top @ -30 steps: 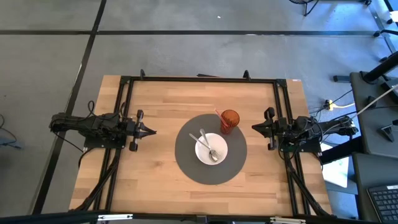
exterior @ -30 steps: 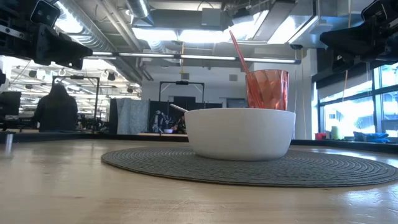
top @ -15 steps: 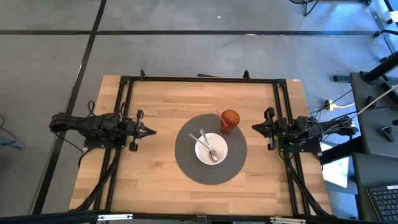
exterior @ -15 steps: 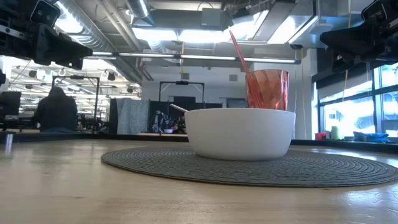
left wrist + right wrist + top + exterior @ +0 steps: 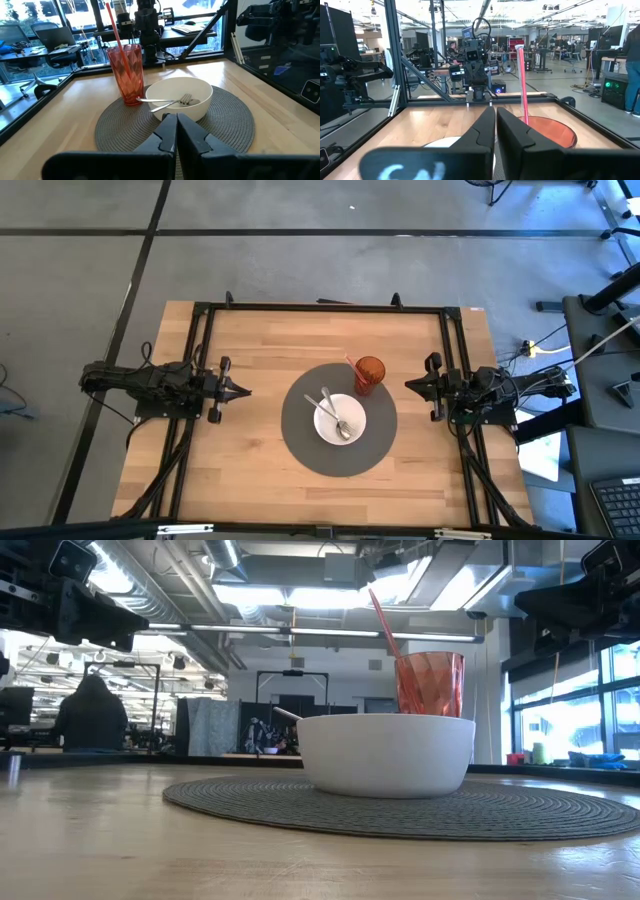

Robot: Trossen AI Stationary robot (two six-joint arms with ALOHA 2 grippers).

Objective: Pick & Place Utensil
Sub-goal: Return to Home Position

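A white bowl stands in the middle of a round grey woven mat. A fork and a spoon lie inside it, handles leaning on the rim. A red tumbler with a red straw stands on the mat's far right part. My left gripper hovers shut at the table's left side, pointing at the bowl. My right gripper hovers shut at the right side, just beyond the tumbler. Neither touches anything.
A black metal frame runs along the table's far, left and right sides. Bare wood lies around the mat. Beyond the table the low view shows a room with a person seated far off.
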